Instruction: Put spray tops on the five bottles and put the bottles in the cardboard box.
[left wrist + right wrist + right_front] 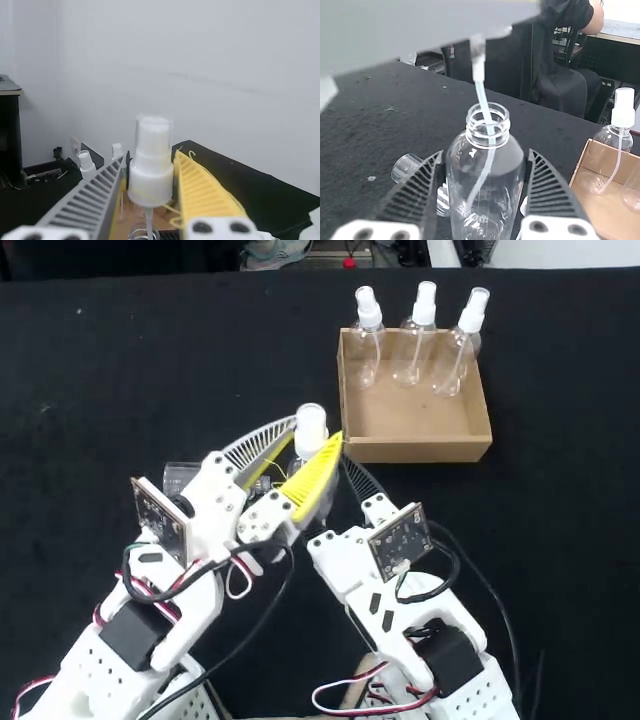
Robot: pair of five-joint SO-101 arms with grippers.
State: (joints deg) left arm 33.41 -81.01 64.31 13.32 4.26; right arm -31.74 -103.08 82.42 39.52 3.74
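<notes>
My left gripper (pixel 312 437), with one grey and one yellow finger, is shut on a white spray top (pixel 311 425) held upright above an open clear bottle (pixel 485 175). In the left wrist view the spray top (pixel 150 170) sits between the fingers of the left gripper (pixel 150 165). My right gripper (pixel 485 160), with black fingers, is shut on that bottle's body and holds it upright. The top's thin tube (pixel 482 110) hangs down through the bottle's neck; the cap is still above the rim. The cardboard box (pixel 415 448) at the back right holds three capped bottles (pixel 420 335).
Another clear bottle without a top (pixel 180 477) lies on its side on the black table, beside the left arm; it also shows past the held bottle (pixel 405 167). The box's corner (pixel 600 200) with a capped bottle (pixel 615 145) is close by.
</notes>
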